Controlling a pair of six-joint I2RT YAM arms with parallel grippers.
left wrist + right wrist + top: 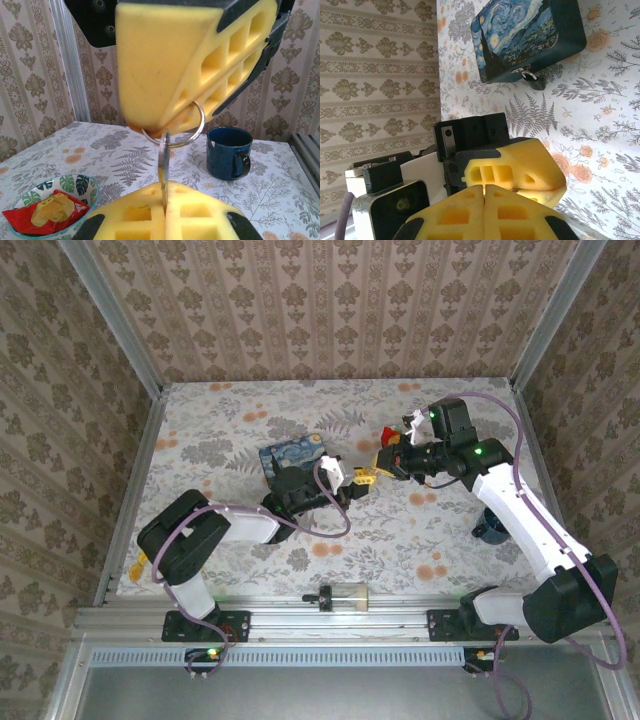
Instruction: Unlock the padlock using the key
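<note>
The key (164, 162) hangs edge-on from a silvery ring (176, 137). My left gripper (164, 197) is shut on its blade from below. The ring runs up into the yellow pads of my right gripper (165, 125), which is shut on that end. In the top view the left gripper (362, 478) and right gripper (388, 462) meet tip to tip above the middle of the table. The padlock (536, 81), small and black, hangs from the hasp of the blue painted box (530, 37). In the right wrist view my right gripper (485, 187) faces the left fingers (520, 160).
The blue box (290, 458) lies left of the grippers, beside the left arm. A dark blue mug (490, 525) stands at the right. A leaf-patterned bowl (85, 182) holds a red packet. A clear jar (340, 595) sits on the near rail. Walls close three sides.
</note>
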